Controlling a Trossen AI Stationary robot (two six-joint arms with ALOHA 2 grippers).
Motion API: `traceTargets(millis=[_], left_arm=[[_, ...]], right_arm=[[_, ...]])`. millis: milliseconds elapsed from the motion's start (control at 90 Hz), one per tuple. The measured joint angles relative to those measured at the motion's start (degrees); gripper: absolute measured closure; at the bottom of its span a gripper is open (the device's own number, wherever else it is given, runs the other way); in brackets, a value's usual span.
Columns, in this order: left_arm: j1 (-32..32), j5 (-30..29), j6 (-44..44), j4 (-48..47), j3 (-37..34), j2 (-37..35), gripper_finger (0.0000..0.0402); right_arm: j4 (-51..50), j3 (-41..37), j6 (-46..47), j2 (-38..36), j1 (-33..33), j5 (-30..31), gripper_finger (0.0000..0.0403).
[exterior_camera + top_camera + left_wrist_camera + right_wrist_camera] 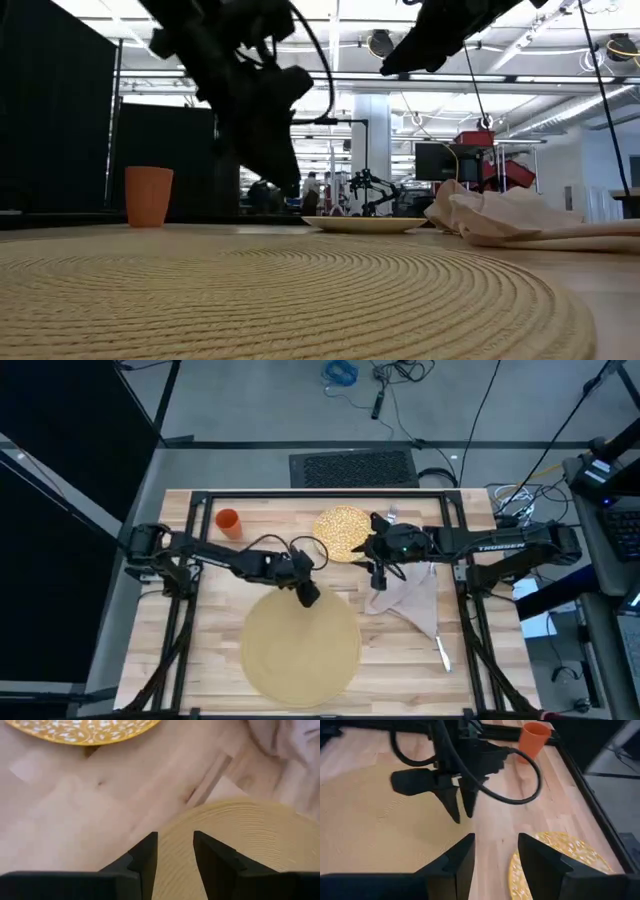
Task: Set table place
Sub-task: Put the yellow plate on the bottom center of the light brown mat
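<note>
On the surface point(200, 660), the mat point(300, 645) lies centred near the front with the plate point(342, 530) beyond it; both pincers, left point(309, 595) and right point(376, 575), hang narrowly parted and empty, so the next move is likely setting the plate on the mat.

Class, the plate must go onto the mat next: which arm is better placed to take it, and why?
Probably the right. Its pincer hangs open at the plate's edge, while the left pincer hangs over the mat's far rim, farther from the plate.
</note>
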Motion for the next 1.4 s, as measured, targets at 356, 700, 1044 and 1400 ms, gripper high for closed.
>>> traceTargets(millis=[356,700,1044,1400], left_arm=[[15.01,-3.61,-7.73,1.97,0.63,-0.24,0.029],[29.26,11.88,-10.95,10.51,0.67,0.4,0.029],[33.15,17.57,-13.32,13.57,0.67,3.48,0.029],[32.25,20.85,-13.75,16.33,2.84,9.09,0.029]], right_arm=[[-3.39,0.0,7.43,0.2,-3.02,2.57,0.0266],[-8.19,0.0,8.23,0.11,-3.82,2.7,0.0266],[-6.14,-7.93,9.91,-4.25,-9.21,2.78,0.0266],[12.35,-21.33,13.1,-9.11,-29.14,-20.41,0.0266]])
